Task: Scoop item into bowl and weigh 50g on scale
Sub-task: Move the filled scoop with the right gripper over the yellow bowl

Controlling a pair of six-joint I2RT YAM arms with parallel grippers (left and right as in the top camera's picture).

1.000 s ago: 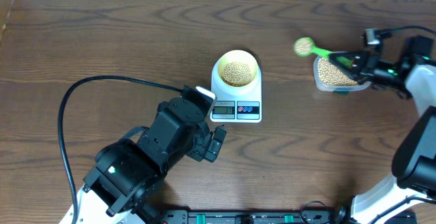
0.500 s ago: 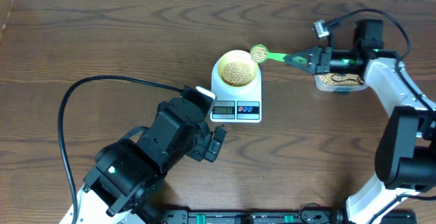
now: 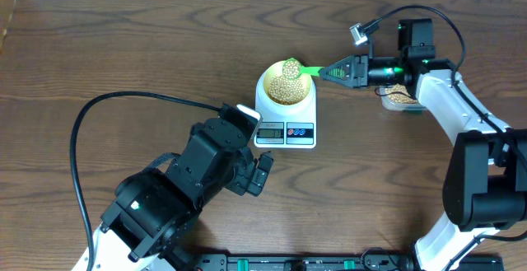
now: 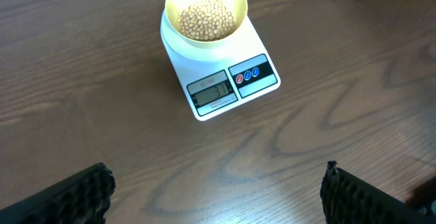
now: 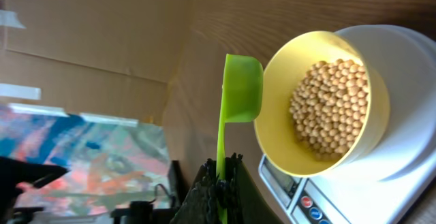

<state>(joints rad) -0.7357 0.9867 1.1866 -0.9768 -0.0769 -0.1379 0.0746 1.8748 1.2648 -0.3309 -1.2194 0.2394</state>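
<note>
The white scale stands mid-table with the pale-yellow bowl on its platform. Tan beans lie heaped inside the bowl. My right gripper is shut on the handle of a green scoop; the scoop head, with beans in it, hangs over the bowl's far-right rim. In the right wrist view the scoop is held level above the bowl's rim, and the right gripper pinches its handle. My left gripper stands open and empty in front of the scale.
A clear plastic tub holding more beans sits right of the scale, partly under the right arm. A black cable loops across the table at the left. The scale's display is too small to read.
My right gripper has carried the scoop leftward from the tub to the bowl's rim. The left arm has stayed still with its jaws open.
</note>
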